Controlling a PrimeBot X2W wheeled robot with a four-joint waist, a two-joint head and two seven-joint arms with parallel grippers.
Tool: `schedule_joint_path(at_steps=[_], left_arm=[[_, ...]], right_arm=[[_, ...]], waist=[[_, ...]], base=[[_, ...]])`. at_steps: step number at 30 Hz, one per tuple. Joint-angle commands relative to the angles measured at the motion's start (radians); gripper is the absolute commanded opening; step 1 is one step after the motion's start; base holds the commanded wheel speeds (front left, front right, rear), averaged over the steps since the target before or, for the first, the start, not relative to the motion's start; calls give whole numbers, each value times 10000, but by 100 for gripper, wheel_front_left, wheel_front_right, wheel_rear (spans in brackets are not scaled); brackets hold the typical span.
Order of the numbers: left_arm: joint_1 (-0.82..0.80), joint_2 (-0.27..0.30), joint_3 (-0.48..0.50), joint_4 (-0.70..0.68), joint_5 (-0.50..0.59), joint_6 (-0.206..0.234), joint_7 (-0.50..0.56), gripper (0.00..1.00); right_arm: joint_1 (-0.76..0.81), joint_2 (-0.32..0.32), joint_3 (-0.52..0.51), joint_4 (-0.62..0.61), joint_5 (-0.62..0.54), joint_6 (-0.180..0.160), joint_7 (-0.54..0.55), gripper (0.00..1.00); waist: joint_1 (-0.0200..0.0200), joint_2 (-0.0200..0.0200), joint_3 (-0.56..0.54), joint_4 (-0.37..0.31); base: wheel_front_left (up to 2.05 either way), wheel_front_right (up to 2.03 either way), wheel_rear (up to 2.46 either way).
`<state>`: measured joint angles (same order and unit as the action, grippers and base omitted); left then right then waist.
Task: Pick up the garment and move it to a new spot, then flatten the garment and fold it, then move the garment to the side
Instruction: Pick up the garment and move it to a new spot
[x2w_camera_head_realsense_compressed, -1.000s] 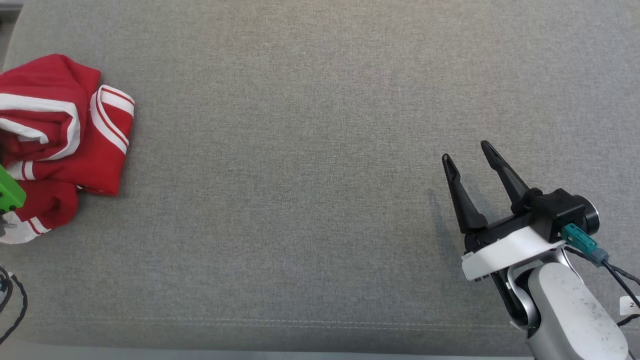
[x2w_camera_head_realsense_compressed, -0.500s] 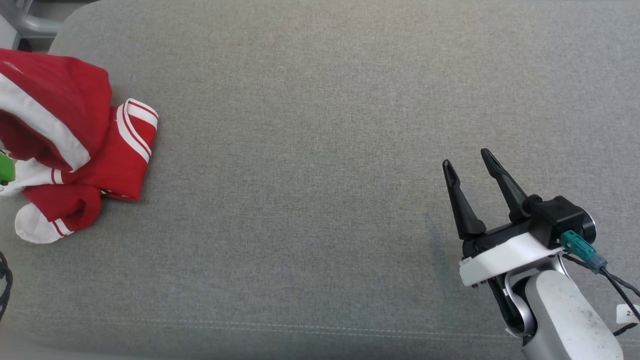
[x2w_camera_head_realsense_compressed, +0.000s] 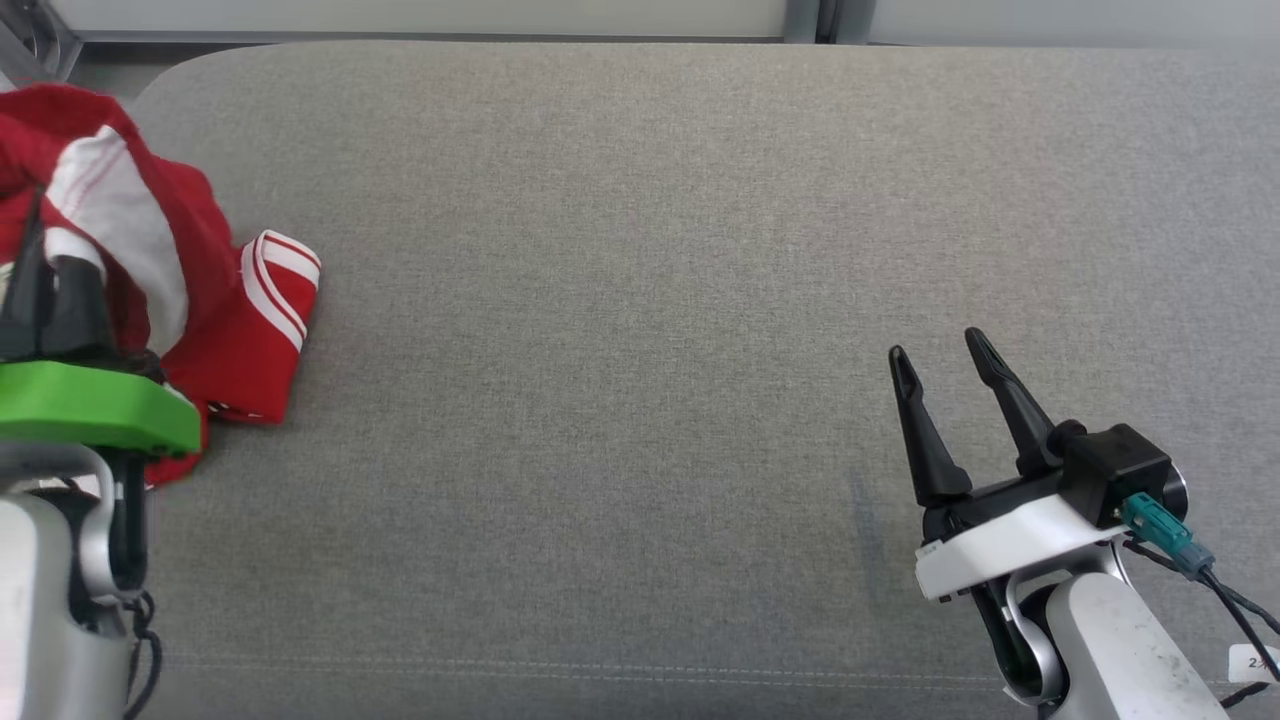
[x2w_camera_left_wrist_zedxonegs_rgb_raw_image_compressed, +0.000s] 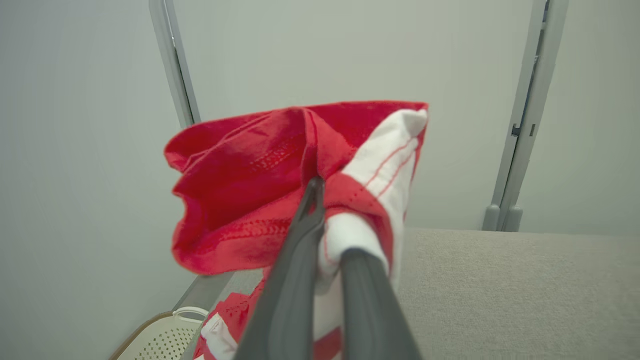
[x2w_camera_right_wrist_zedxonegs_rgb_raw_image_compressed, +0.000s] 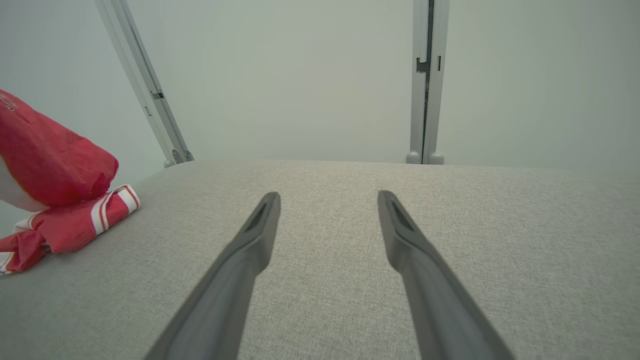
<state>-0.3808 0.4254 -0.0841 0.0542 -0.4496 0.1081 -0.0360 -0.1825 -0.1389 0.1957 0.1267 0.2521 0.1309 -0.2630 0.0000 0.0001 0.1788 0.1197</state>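
A red garment (x2w_camera_head_realsense_compressed: 235, 345) with white stripes hangs at the far left of the grey padded surface (x2w_camera_head_realsense_compressed: 640, 300). It is raised, and another red garment rests folded on the fabric below it. My left gripper (x2w_camera_head_realsense_compressed: 52, 262), on a green bracket, is shut on the lifted cloth. In the left wrist view the garment (x2w_camera_left_wrist_zedxonegs_rgb_raw_image_compressed: 240, 200) bunches around that gripper (x2w_camera_left_wrist_zedxonegs_rgb_raw_image_compressed: 325, 220), and white cloth covers one fingertip. My right gripper (x2w_camera_head_realsense_compressed: 935, 352) stands open over bare fabric at the lower right, far from the garment. The right wrist view shows this gripper (x2w_camera_right_wrist_zedxonegs_rgb_raw_image_compressed: 327, 197) with nothing between its fingers, and the garment (x2w_camera_right_wrist_zedxonegs_rgb_raw_image_compressed: 55, 170) at the far left.
Past the surface's left edge a cream perforated basket (x2w_camera_left_wrist_zedxonegs_rgb_raw_image_compressed: 160, 337) sits low down. Grey metal posts (x2w_camera_right_wrist_zedxonegs_rgb_raw_image_compressed: 422, 80) and a pale wall stand behind the far edge. A seam (x2w_camera_head_realsense_compressed: 600, 668) runs along the near side.
The head camera has tilted up, bringing the far edge into view. My left gripper has risen into the picture, lifting the garment off another one that stays on the surface. The right gripper stays open.
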Motion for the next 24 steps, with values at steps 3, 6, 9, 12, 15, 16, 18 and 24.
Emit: schedule_joint_path(at_steps=[3, 6, 9, 12, 15, 16, 18, 24], left_arm=[[605, -272, -390, -780, 268, 294, 149, 0], [916, -487, -749, -1130, 347, 391, 387, 0], [1031, -676, -1183, -1334, 493, 390, 519, 0], [1024, -888, -1510, -1338, 535, 331, 587, 0], [837, -1216, -2021, -1147, 484, 150, 657, 0], [740, -1283, -2183, -1023, 513, 75, 677, 0], [531, -1511, -2438, -792, 533, -23, 638, 0], [-356, -2104, -3090, 63, 633, -424, 483, 0]], right_arm=[[171, 44, -92, -76, -14, -3, -45, 100], [165, 125, -120, -97, 36, -1, -45, 100], [171, 164, -121, -79, 67, -3, -45, 100], [170, 202, -123, -62, 72, -1, -45, 100], [125, 279, -139, -76, 88, -1, -45, 100], [96, 303, -127, -83, 106, -1, -45, 100], [7, 352, -95, -106, 149, -3, -45, 100], [-164, 468, -141, -138, 224, -1, -45, 100]], waist=[[0, -1, -112, -165], [0, -1, -163, -342], [0, -1, -182, -582], [0, -1, -183, -782], [0, -1, -114, -1132], [0, -1, -84, -1269], [0, -1, 11, -1579], [0, -1, 364, -2515]], base=[[0, 0, 0], [0, 0, 0], [0, 0, 0], [0, 0, 0], [0, 0, 0], [0, 0, 0], [0, 0, 0], [0, 0, 0]])
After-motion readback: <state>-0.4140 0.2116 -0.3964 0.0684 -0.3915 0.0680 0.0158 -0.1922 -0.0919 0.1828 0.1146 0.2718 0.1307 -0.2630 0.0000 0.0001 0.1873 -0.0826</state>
